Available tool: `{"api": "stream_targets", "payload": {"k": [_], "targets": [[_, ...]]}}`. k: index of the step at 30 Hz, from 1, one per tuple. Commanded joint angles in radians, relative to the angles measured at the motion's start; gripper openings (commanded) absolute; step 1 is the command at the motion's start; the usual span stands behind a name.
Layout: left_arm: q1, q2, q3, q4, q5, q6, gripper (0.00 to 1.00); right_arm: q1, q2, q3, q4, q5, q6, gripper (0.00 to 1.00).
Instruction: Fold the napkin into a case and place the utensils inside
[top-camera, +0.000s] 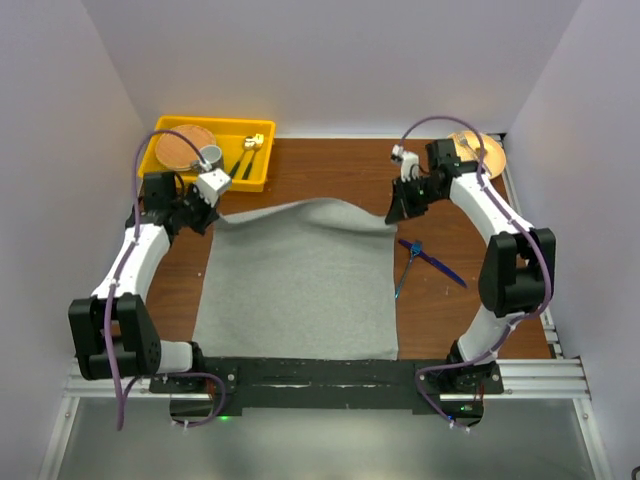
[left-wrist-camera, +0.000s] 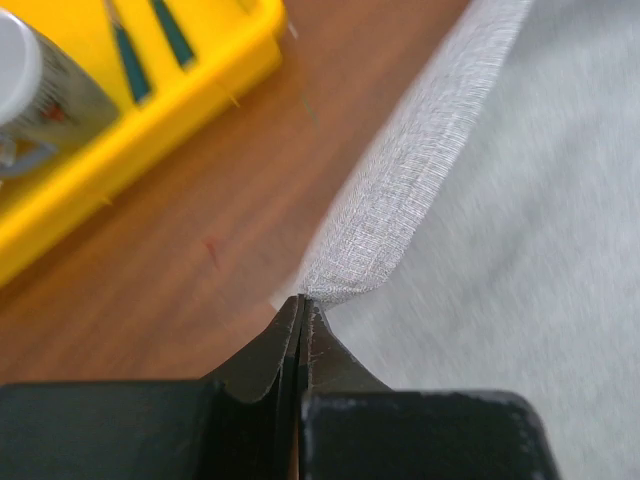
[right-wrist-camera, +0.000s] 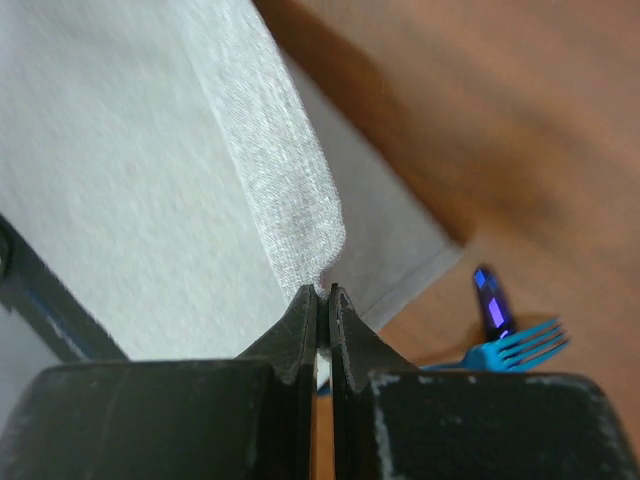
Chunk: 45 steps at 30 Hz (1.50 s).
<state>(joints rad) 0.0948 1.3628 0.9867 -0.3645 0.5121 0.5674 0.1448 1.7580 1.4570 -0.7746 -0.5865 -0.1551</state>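
Overhead, the grey napkin (top-camera: 295, 290) lies spread on the wooden bench (top-camera: 330, 165) with its far side lifted, its near edge by the arm bases. Both arms grip its far corners. The left fingers (left-wrist-camera: 300, 318) are pressed fully together on the far-left corner, with a ridge of cloth rising from the tips. The right fingers (right-wrist-camera: 322, 300) are likewise clamped shut on the far-right corner. Between the two grips the far edge is raised well off the wood, while the rest of the cloth rests on the bench.

A blue-handled knife (top-camera: 440, 267) and fork (top-camera: 405, 278) lie crossed on the bare bench just right of the napkin, beside its right edge and not on it. The right wrist view shows the fork's tines close to the cloth's corner.

At the far left a yellow tray (top-camera: 262, 180) holds a wooden bowl (top-camera: 180, 148), a grey cup (top-camera: 210, 157) and gold-headed cutlery (top-camera: 250, 148). A wooden plate (top-camera: 485, 150) sits at the far right behind the right arm.
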Motion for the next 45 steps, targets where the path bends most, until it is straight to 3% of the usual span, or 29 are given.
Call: {"api": "stream_targets", "payload": {"k": [1, 6, 13, 21, 27, 35, 45], "targets": [[0.026, -0.048, -0.103, -0.195, -0.004, 0.279, 0.0, 0.025, -0.005, -0.109, -0.078, 0.028, -0.084, 0.0], [0.026, 0.02, -0.157, -0.194, -0.049, 0.308, 0.0, 0.074, 0.113, -0.115, -0.042, 0.094, -0.063, 0.0], [0.026, 0.225, -0.105, -0.105, -0.066, 0.204, 0.0, 0.111, 0.293, -0.046, 0.044, 0.152, 0.02, 0.0], [0.026, 0.404, 0.027, 0.032, -0.156, 0.074, 0.0, 0.102, 0.445, 0.225, 0.034, 0.252, 0.025, 0.0], [0.026, 0.372, 0.125, -0.005, -0.104, 0.055, 0.0, 0.093, 0.428, 0.397, -0.052, 0.258, -0.027, 0.0], [0.051, 0.179, 0.104, -0.161, -0.018, 0.158, 0.0, 0.093, 0.226, 0.243, -0.084, 0.154, -0.06, 0.0], [0.14, 0.029, -0.028, -0.471, 0.052, 0.483, 0.0, 0.119, 0.021, -0.095, -0.115, 0.106, -0.116, 0.0]]}}
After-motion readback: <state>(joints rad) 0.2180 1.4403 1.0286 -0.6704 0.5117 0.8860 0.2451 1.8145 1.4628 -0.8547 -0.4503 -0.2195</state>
